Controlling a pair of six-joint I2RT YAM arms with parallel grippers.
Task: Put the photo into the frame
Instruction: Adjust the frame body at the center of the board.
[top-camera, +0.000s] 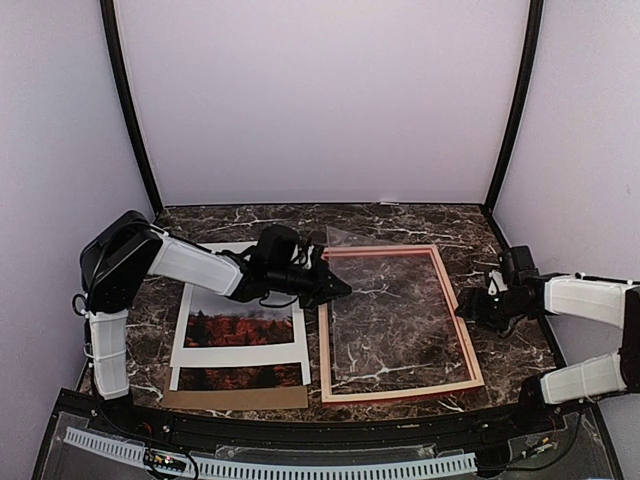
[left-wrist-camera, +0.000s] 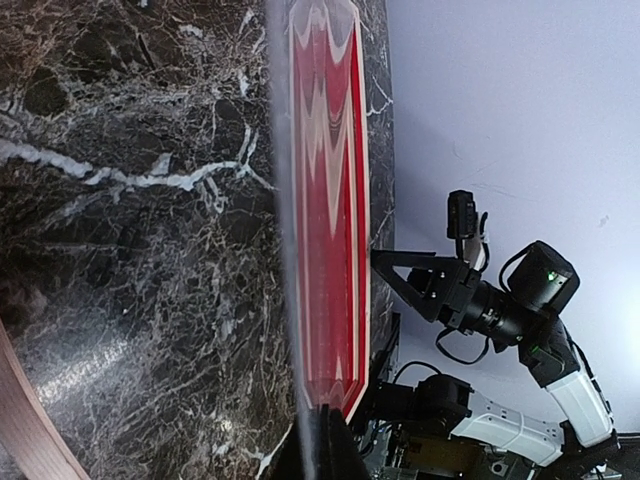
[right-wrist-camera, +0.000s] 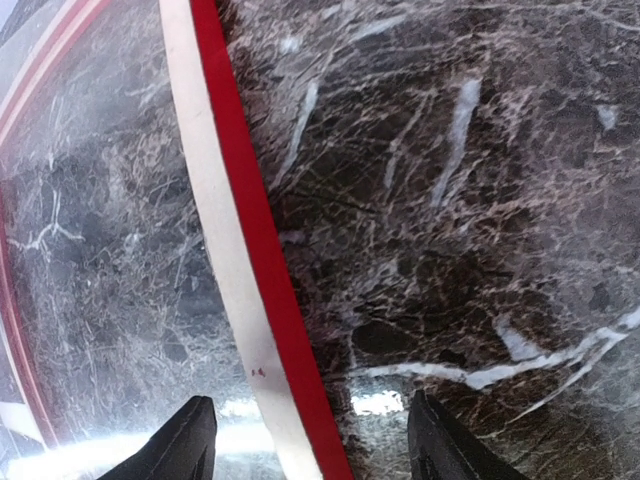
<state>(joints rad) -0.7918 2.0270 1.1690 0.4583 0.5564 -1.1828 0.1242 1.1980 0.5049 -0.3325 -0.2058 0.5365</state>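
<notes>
Lifting of the pane (top-camera: 350, 245) out of the frame (top-camera: 400, 392) is judged to be the step in hand, so that the photo (top-camera: 240, 328) can be laid in afterwards.

- Frame: laid flat on the surface (top-camera: 420, 225), centre-right. A red face and a pale side are seen in the right wrist view.
- Pane: a clear sheet, its far-left corner raised past the frame's far rail. Its right side seemingly rests within the frame.
- Photo: just beside the frame, to its left, partly covered by a white mat (top-camera: 240, 355) and lying over a brown board (top-camera: 235, 398). It is not yet placed.
- Left pincer (top-camera: 338, 287): pressed together, seemingly pinching the pane's left edge. The contact itself is partly hidden.
- Right pincer (top-camera: 468, 305): spread, with one finger on either side of the frame's right rail. No grip on the rail is seen.

Handling notes, offered as judgement:
- The pane is thin, stiff and likely slippery, and it is held at one edge only. It is best raised slowly and hinged on its right side, and twisting is to be avoided.
- The right rail is best clamped or pressed down before the pane is carried off, or the frame may be dragged along with it.
- A resting place for the pane is best chosen well apart from the photo, mat and board.
- A slip at the pinched edge is the main risk.
</notes>
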